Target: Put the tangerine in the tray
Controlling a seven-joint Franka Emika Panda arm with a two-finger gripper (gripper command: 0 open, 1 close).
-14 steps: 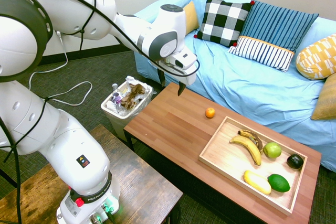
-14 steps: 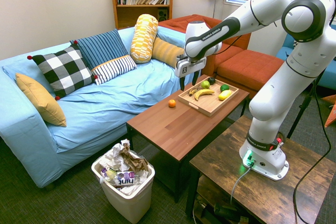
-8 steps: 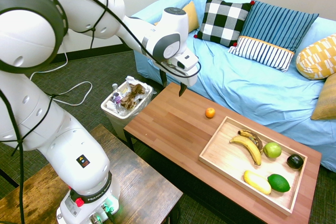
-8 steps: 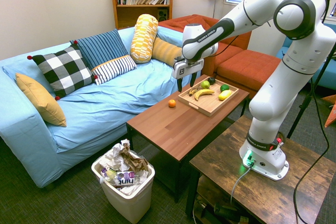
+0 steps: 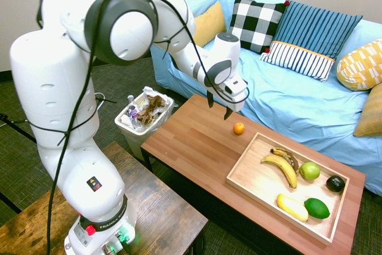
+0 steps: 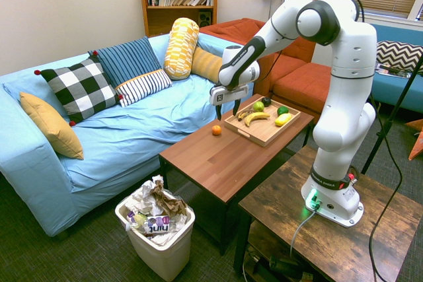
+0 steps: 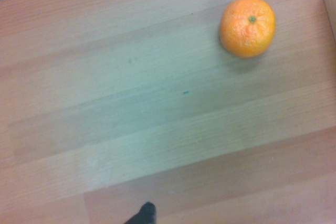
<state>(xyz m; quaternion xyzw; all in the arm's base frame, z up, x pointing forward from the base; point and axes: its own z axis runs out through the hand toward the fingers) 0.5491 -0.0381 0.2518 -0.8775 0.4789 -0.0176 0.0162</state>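
The tangerine [image 5: 239, 128] [image 6: 216, 130] lies on the reddish-brown table, just off the near corner of the tray [image 5: 255, 176] [image 6: 263, 133], which is pale wood with low rims. My gripper [image 5: 218, 107] [image 6: 227, 111] hangs open over the table, a little above the tangerine and just beside it on the side away from the tray. Nothing is between the fingers. In the wrist view the tangerine [image 7: 247, 27] sits on bare tabletop, and a sliver of the tray [image 7: 332, 4] shows at the edge.
The tray holds bananas [image 5: 282, 165], a green apple [image 5: 309, 171], a dark avocado [image 5: 335, 184], a lemon [image 5: 292, 207] and a lime [image 5: 316, 208]. A blue sofa [image 5: 286, 100] with cushions runs behind the table. A full waste bin [image 5: 143, 114] stands at the table's end.
The arm has swung along the table toward the tangerine, bringing the gripper lower and closer to it. The fingers stay open. The tangerine and tray have not moved.
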